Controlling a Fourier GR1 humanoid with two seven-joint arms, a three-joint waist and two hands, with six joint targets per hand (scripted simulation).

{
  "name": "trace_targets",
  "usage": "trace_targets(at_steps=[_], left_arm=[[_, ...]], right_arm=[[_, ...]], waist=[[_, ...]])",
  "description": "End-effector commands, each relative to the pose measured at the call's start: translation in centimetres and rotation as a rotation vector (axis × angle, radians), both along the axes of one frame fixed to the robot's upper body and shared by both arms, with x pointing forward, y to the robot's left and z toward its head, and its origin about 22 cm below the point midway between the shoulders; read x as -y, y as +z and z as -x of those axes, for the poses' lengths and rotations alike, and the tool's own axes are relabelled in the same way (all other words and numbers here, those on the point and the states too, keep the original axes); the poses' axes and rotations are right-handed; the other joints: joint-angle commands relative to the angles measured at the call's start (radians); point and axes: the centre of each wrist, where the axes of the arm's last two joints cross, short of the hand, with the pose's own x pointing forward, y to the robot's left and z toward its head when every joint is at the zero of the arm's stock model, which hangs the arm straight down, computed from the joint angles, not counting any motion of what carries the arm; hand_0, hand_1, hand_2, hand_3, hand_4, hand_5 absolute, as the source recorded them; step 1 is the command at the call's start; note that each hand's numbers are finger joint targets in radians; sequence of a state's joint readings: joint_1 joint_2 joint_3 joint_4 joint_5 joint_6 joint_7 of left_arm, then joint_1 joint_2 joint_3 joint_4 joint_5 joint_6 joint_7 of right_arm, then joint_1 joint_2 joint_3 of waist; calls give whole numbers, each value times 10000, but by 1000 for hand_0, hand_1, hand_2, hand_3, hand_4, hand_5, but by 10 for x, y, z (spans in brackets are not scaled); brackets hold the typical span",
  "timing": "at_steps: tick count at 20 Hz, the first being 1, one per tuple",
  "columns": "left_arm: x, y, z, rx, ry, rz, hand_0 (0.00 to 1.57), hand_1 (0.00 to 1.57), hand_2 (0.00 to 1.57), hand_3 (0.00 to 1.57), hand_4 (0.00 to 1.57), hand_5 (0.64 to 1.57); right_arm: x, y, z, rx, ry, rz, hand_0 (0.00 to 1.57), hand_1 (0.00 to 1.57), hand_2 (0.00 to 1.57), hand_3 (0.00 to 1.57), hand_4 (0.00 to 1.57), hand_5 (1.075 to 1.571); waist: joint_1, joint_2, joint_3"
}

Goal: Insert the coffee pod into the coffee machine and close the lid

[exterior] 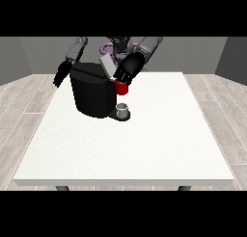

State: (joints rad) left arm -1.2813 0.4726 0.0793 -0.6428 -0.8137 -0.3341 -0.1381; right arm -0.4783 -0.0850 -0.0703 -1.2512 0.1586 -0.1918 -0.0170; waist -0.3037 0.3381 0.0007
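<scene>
White table (144, 154) on dark legs; grey plank floor (24, 111) (pale seams visible); plain grey walls (193, 53) behind.

hand at view's right (126, 73) raised, other (61, 73) hanging.

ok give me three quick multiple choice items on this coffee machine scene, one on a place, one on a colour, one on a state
1. Where on the table does the coffee machine stand?
A. far side, toward the view's left
B. near edge, at the view's right
C. dead centre

2. What colour is the machine's body?
A. white
B. black
C. blue

3. How is the lid?
A. shut flat
B. missing
C. tilted up, open

Answers:
1 A, it stands near the robot, left of the table's middle.
2 B, the body is black against the white top.
3 C, the grey lid slants upward beside the hand at the view's right.
</scene>
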Motion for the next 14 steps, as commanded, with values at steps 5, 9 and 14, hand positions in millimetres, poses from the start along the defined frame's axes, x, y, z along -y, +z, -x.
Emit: trace_targets(at_steps=[5,9,14], left_arm=[[-15,-6,-1,49,129,-313,1096,1096,1127,990,0,1571],[-1,-12,-2,541,-123,76,1110,1110,1122,969,0,1571],[-5,-8,-2,1105,-72,370,1233,1233,1201,947,0,1571]], right_arm=[[-14,7,1,-46,207,54,0,0,0,0,0,1571],[-2,12,-3,-101,154,-34,0,0,0,0,42,1571],[-17,17,-2,214,280,113,0,0,0,0,144,1571]], waist=[[-118,99,-7],[-153,152,-6],[-280,417,-8]])
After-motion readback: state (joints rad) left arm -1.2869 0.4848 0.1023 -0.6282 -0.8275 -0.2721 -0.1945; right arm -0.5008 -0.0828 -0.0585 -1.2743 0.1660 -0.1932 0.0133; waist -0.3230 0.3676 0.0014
